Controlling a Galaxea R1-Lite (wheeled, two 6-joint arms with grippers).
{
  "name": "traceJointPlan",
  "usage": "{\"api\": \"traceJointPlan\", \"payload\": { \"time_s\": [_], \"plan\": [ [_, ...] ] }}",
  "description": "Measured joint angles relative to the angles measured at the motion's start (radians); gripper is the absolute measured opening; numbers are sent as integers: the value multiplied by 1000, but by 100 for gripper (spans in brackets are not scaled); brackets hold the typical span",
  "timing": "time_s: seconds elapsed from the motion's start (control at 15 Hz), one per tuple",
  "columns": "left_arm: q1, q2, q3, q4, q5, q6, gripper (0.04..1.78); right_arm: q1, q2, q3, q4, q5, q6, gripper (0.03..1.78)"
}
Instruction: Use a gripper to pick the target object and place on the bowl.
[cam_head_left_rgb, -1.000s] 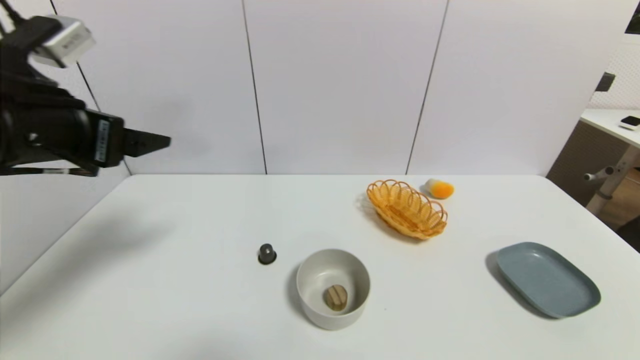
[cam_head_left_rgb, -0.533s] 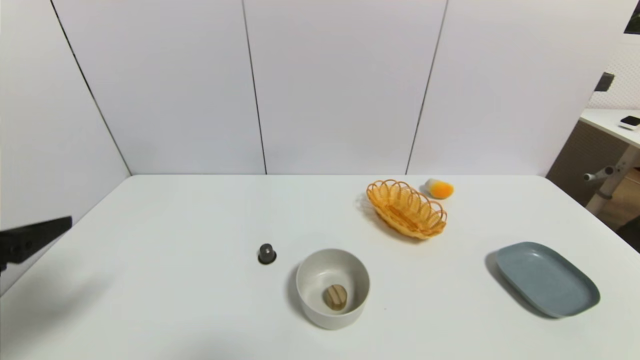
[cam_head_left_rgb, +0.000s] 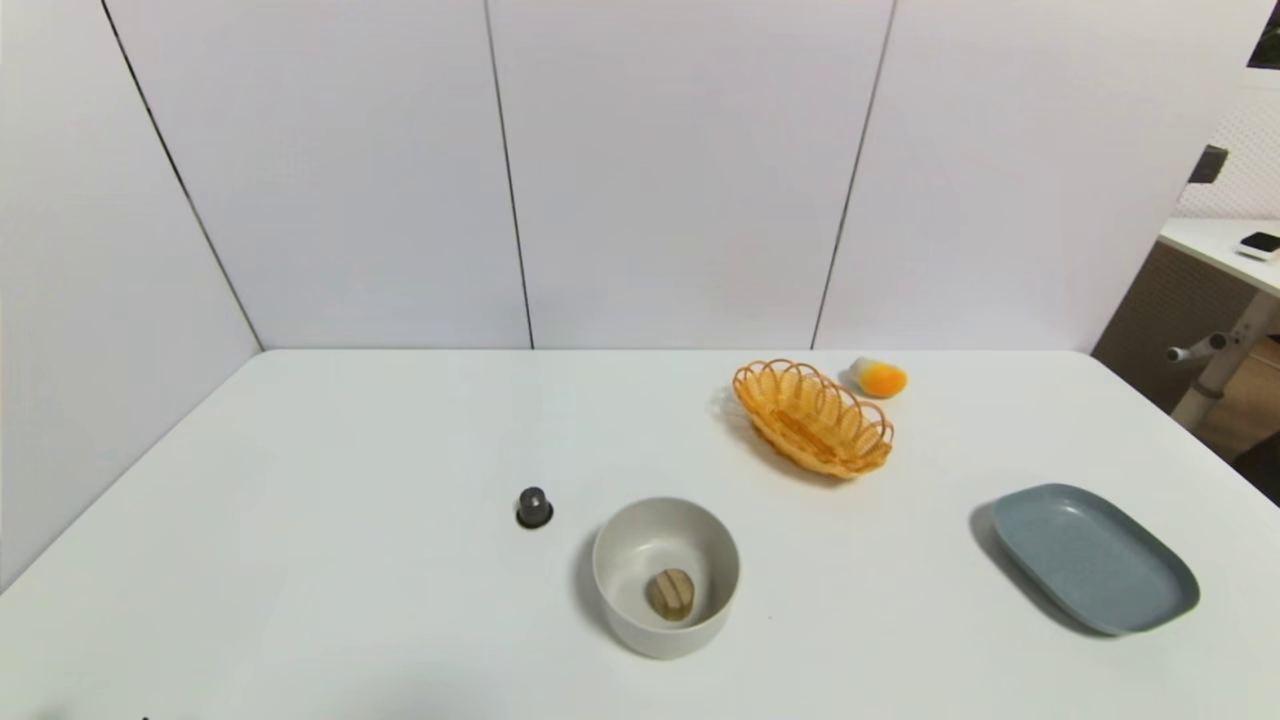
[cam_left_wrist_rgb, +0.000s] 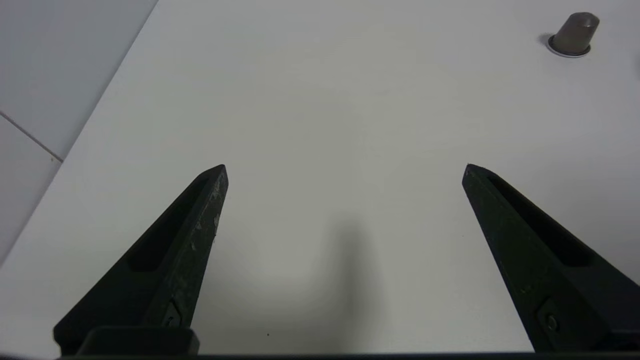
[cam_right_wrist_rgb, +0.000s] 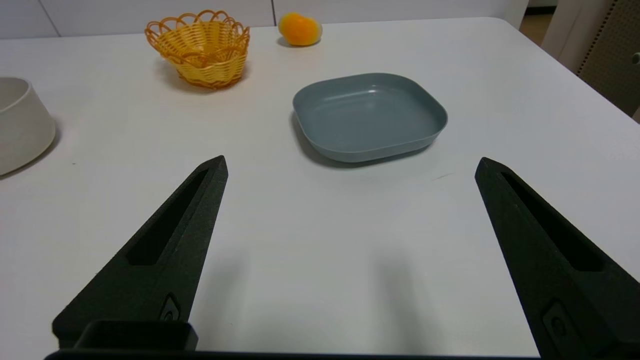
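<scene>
The small tan wooden block (cam_head_left_rgb: 670, 594) lies inside the beige-grey bowl (cam_head_left_rgb: 620, 545) near the table's front middle. The bowl's side also shows in the right wrist view (cam_right_wrist_rgb: 20, 130). Neither gripper shows in the head view. In the left wrist view my left gripper (cam_left_wrist_rgb: 345, 167) is open and empty over bare table at the near left, well away from the bowl. In the right wrist view my right gripper (cam_right_wrist_rgb: 350, 162) is open and empty over bare table in front of the plate.
A dark grey capsule-like cone (cam_head_left_rgb: 534, 507) stands left of the bowl and shows in the left wrist view (cam_left_wrist_rgb: 572, 34). An orange woven basket (cam_head_left_rgb: 813, 417) and an orange-and-white rounded object (cam_head_left_rgb: 879, 378) sit at the back right. A blue-grey plate (cam_head_left_rgb: 1095, 558) lies at the right.
My left arm has dropped from high at the left and gone out of the head view. The block, the bowl and the other things have not moved.
</scene>
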Motion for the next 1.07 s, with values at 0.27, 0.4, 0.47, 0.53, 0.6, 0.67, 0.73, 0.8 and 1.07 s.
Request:
{"api": "traceJointPlan", "payload": {
  "time_s": [0.27, 0.4, 0.47, 0.53, 0.6, 0.67, 0.73, 0.8, 1.07],
  "plan": [
    [-66, -56, 74, -66, 71, -17, 169, 0, 0, 0, 0, 0, 0, 171],
    [-147, -67, 77, -49, 155, -21, 169, 0, 0, 0, 0, 0, 0, 171],
    [-156, -84, 78, -39, 163, -23, 169, 0, 0, 0, 0, 0, 0, 171],
    [-154, -114, 78, -17, 146, -30, 169, 0, 0, 0, 0, 0, 0, 171],
    [-148, -151, 78, 18, 120, -40, 169, 0, 0, 0, 0, 0, 0, 171],
    [-143, -193, 78, 51, 101, -49, 169, 0, 0, 0, 0, 0, 0, 171],
    [-138, -237, 78, 67, 87, -59, 169, 0, 0, 0, 0, 0, 0, 171],
    [-134, -271, 78, 76, 81, -71, 169, 0, 0, 0, 0, 0, 0, 171],
    [-130, -328, 79, 83, 77, -86, 169, 0, 0, 0, 0, 0, 0, 171]
  ]
}}
